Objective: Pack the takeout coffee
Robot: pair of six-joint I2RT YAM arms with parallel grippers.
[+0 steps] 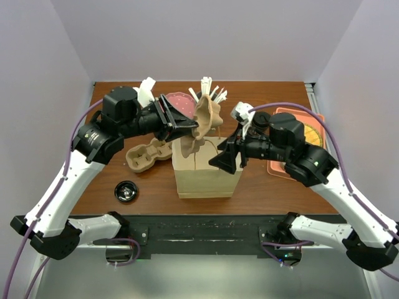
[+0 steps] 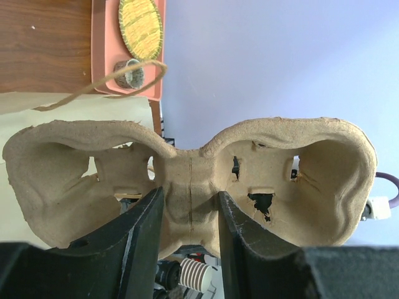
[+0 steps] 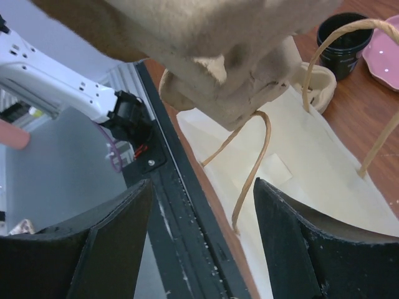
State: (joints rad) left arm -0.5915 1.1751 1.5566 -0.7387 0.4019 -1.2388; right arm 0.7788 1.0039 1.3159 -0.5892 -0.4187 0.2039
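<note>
My left gripper is shut on the middle ridge of a brown pulp cup carrier, held tilted above the open paper bag. Both its cup wells are bare. Over the bag's open top, my right gripper stands open with nothing between its fingers, next to a bag handle. The held carrier hangs above it. A black cup stands beyond the bag; I cannot tell whether it has a lid or lettering, so the takeout coffee is not made out.
A second pulp carrier lies left of the bag, and a loose black lid sits near the front left. A pink plate and white cutlery are at the back. An orange tray with a woven coaster is at the right.
</note>
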